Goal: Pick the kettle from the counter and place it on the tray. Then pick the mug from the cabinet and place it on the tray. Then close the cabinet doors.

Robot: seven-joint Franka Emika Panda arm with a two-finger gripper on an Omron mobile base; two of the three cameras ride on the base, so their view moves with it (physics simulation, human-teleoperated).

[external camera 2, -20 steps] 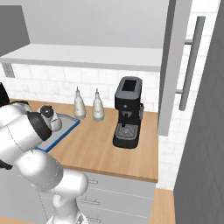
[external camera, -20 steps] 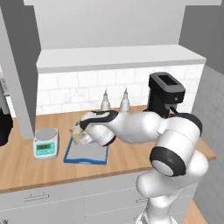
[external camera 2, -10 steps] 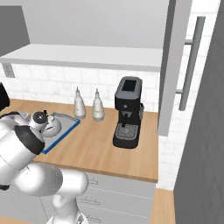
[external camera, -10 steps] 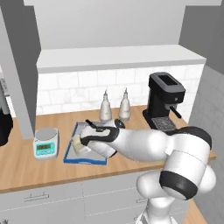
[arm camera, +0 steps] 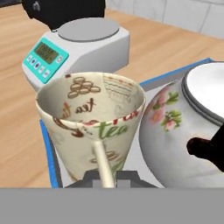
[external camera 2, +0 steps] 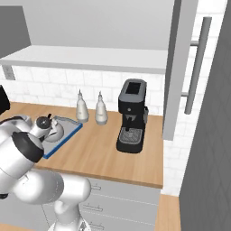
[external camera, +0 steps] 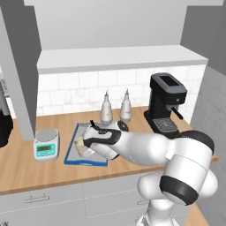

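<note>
A cream mug (arm camera: 89,122) is showing brown and green lettering; beside it, the white kettle (arm camera: 186,131) is wearing pink flowers, the tray (external camera: 72,150) rimmed blue.

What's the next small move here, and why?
Probably lower a touch and open the hand. It is shut on the mug by its handle, the mug is over the tray beside the kettle, and I can't tell if its base has touched down yet.

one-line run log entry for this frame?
stage: mug placement | pincer: shut on mug handle | mug: over tray, beside kettle | kettle: on tray | cabinet doors: open
</note>
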